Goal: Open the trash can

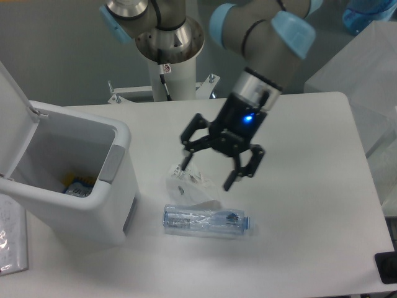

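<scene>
The trash can [68, 186] sits at nine o'clock on the table [310, 186], lid [12, 118] swung up, interior exposed. The gripper [214, 171] hangs at centre, fingers spread and empty, above crumpled clear wrap [189, 183] and a clear plastic bottle [206, 221]. Descending risks snagging either.

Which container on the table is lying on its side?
The clear plastic bottle, flat on the table beneath the open gripper. The white trash can stands upright.
</scene>
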Available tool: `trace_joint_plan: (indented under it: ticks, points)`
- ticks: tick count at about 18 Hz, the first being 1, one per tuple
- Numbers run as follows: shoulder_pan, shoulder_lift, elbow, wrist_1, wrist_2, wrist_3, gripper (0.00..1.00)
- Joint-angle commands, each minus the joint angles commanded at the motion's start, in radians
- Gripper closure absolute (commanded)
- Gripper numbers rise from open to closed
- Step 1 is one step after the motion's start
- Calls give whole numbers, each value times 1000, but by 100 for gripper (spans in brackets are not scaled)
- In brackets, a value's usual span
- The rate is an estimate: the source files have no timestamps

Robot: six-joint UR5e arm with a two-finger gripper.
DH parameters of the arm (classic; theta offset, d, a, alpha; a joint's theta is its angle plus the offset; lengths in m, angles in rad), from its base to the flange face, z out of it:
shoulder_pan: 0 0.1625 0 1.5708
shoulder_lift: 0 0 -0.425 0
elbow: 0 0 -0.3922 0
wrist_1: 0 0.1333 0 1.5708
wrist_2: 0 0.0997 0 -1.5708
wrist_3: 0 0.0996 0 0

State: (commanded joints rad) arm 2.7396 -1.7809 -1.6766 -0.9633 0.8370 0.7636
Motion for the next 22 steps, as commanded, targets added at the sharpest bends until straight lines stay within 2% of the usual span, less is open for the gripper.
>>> trace_joint_plan:
  ticks: [7, 9, 13, 17, 22]
  points:
    - [9, -58, 28, -12, 491, 351, 0]
    - [12, -74, 34, -12, 589, 416, 0]
    - [45, -112, 71, -12, 623, 522, 0]
    - [51, -140, 127, -32, 674, 537, 0]
    - [45, -153, 121, -23, 706, 537, 0]
